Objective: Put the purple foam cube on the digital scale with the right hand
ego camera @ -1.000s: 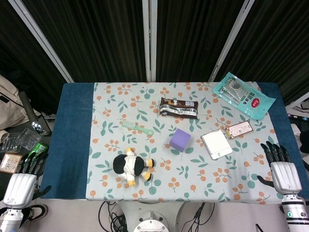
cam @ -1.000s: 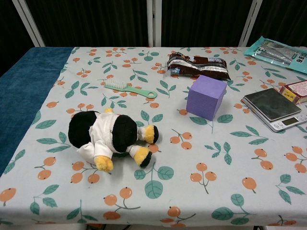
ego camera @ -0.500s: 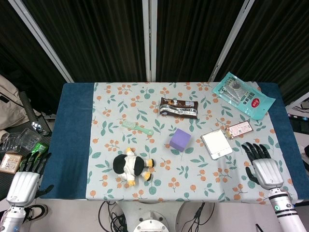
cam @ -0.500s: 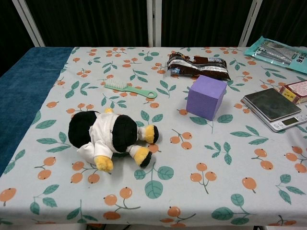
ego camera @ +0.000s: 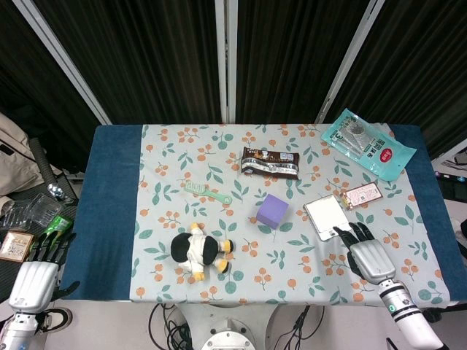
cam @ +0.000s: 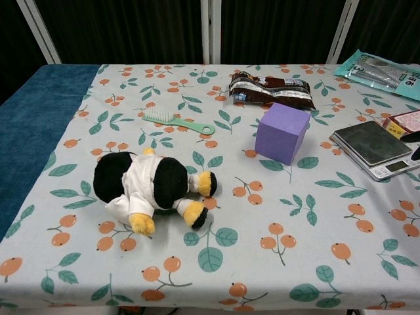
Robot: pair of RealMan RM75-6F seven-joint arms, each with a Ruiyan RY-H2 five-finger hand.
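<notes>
A purple foam cube (ego camera: 272, 211) sits on the floral tablecloth (ego camera: 219, 164) near the middle of the table, standing free with nothing touching it. To its right, a little apart, lies a flat silver digital scale (ego camera: 327, 216) with a bare weighing plate; in the chest view its small display faces the near edge.

The robot's right hand (ego camera: 365, 254) is over the cloth just in front of the scale's near right corner, palm down, its dark fingers (ego camera: 354, 233) spread apart and holding nothing. The fingertips lie close beside the scale, though whether they touch it cannot be told. In the chest view only dark fingertips show at the right edge.

Behind the cube lies a dark brown snack wrapper (ego camera: 271, 162). A mint green plastic comb (ego camera: 206, 192) rests to the cube's left, and a black, white and yellow plush toy (ego camera: 198, 250) lies in front of that, nearer the table edge. A small pink and white packet (ego camera: 363, 195) sits just behind the scale's right side, and a teal pouch (ego camera: 368, 144) lies at the far right corner.

The left hand (ego camera: 34, 275) hangs off the table's left front corner, fingers extended and apart, holding nothing.
</notes>
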